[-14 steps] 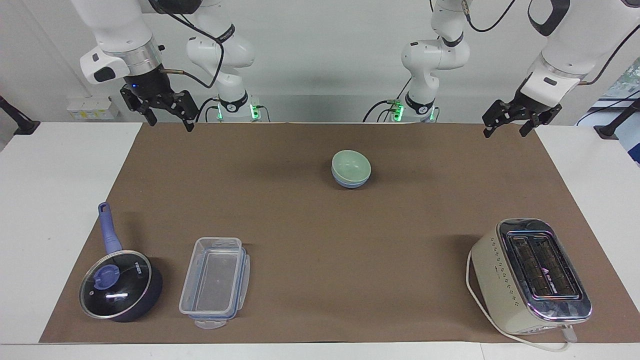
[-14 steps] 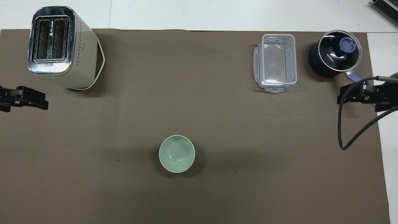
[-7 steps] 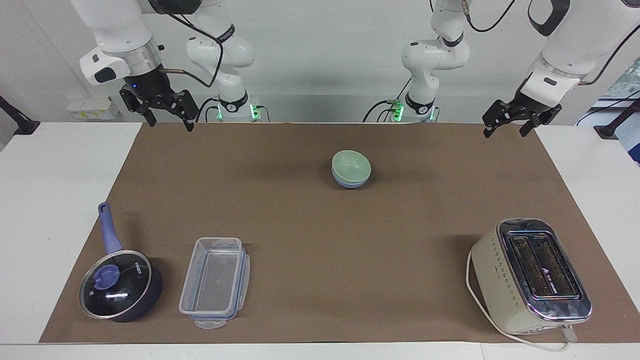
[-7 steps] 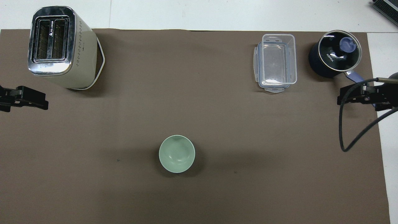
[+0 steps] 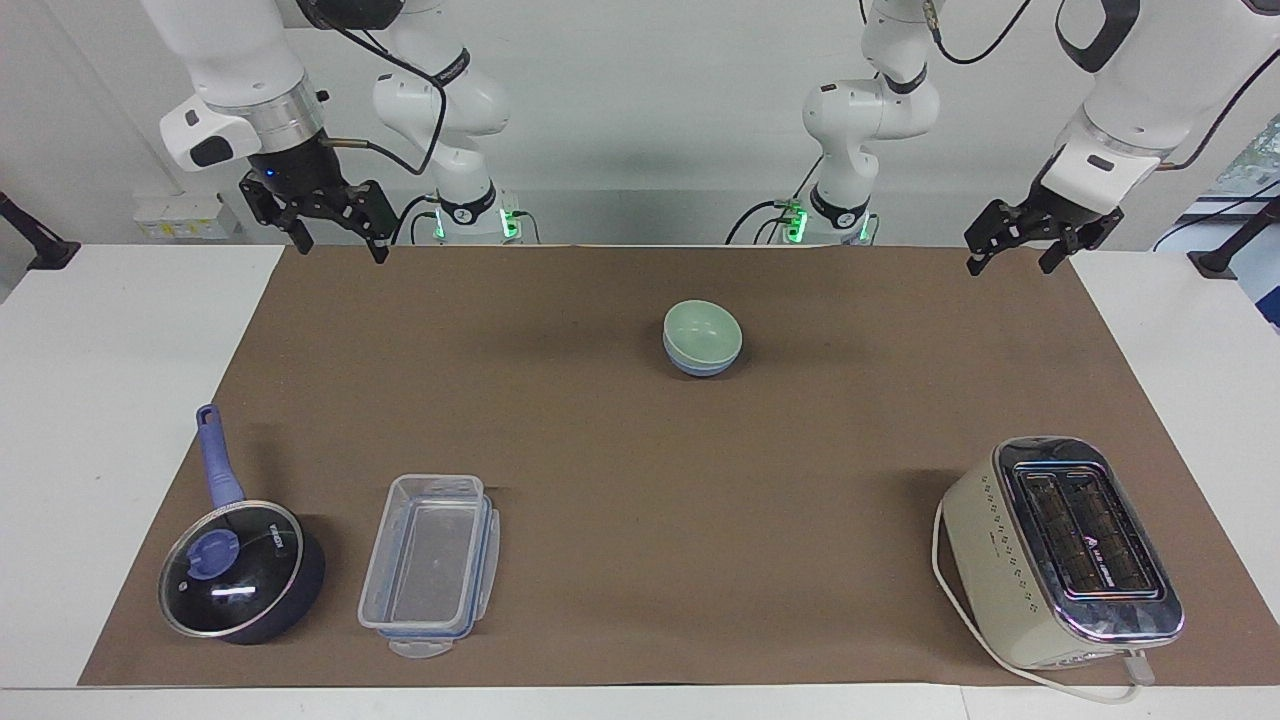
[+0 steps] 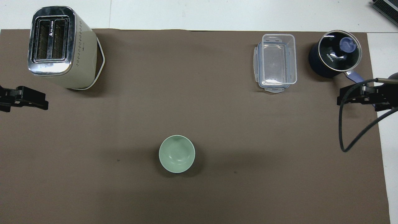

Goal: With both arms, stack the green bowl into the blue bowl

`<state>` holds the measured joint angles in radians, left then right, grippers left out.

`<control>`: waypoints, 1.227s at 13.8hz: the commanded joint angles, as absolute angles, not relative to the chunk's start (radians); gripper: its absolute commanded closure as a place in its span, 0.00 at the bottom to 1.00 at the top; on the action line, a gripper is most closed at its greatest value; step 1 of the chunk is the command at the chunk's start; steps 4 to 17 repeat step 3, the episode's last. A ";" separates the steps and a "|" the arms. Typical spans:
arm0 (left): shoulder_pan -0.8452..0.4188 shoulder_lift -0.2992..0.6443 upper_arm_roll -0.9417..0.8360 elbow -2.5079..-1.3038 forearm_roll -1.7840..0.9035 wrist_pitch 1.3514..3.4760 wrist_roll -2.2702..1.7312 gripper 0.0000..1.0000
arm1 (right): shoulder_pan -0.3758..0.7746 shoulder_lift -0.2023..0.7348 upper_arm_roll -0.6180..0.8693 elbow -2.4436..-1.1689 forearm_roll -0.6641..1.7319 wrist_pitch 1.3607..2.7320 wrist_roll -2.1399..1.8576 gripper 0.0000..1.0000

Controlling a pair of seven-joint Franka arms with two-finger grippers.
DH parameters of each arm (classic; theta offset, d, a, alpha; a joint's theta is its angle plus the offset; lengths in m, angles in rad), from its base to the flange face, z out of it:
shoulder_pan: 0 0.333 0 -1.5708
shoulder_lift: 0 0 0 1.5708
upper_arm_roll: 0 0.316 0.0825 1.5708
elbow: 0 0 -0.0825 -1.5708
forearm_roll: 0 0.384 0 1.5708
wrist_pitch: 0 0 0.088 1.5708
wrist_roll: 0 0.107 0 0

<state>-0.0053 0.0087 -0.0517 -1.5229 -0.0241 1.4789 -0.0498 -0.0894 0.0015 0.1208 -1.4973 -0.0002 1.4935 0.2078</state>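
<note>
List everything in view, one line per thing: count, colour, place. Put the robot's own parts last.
green bowl: 1, pale mint green, nested in the blue bowl, mid-table, nearer to the robots than the other things.
blue bowl: 1, periwinkle blue, under the green bowl.
toaster: 1, cream and chrome, toward the left arm's end, farther from the robots.
food container: 1, clear plastic, beside the pot.
pot: 1, dark with glass lid and blue handle, toward the right arm's end.
table mat: 1, brown, over the white table.
left gripper: 1, black, open, raised over the mat's corner.
right gripper: 1, black, open, raised over the mat's other near corner.
</note>
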 commanded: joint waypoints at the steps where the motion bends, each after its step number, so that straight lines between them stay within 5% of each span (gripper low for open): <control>1: 0.003 0.014 -0.058 -1.506 -0.011 1.460 -0.051 0.00 | -0.107 -0.023 0.129 -1.532 0.003 1.514 0.175 0.00; 17: 0.005 0.014 -0.058 -1.506 -0.011 1.460 -0.051 0.00 | -0.107 -0.023 0.129 -1.531 0.003 1.516 0.175 0.00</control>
